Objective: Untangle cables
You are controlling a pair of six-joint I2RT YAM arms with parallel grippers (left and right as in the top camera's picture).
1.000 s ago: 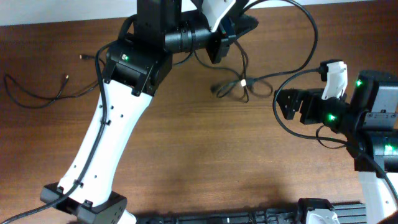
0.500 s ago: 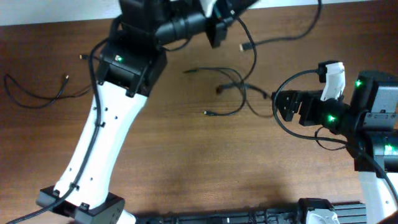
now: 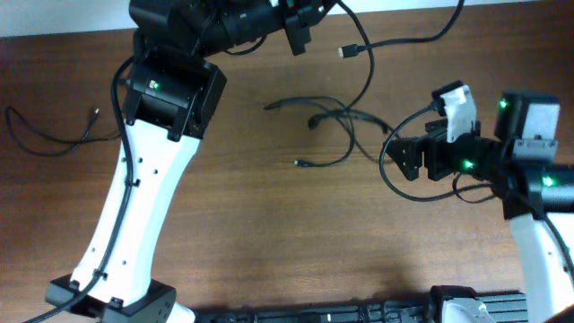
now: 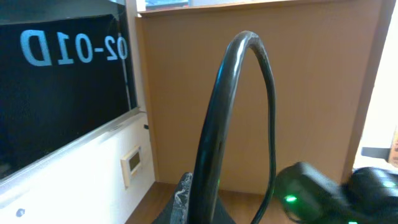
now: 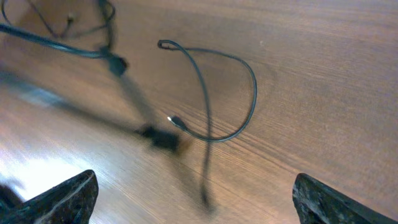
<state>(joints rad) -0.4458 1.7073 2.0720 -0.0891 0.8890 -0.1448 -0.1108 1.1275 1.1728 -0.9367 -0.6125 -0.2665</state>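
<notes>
One cable [image 4: 216,124] in left claw [image 3: 295,34] (right claw [image 3: 404,160] agape).

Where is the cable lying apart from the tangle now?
In the overhead view, that lone cable lies on the table's far left, left of the left arm, well away from the tangle.

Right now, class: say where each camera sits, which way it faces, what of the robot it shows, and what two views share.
Overhead: fixed above, looking down at the brown wooden table and thin black cables; both arms show.
Left wrist: on the raised left arm, facing sideways at a tan panel; shut left gripper holds a cable.
Right wrist: on the right arm, angled down at the table; open right gripper shows.
Shared: overhead and right wrist show the table's cables.
</notes>
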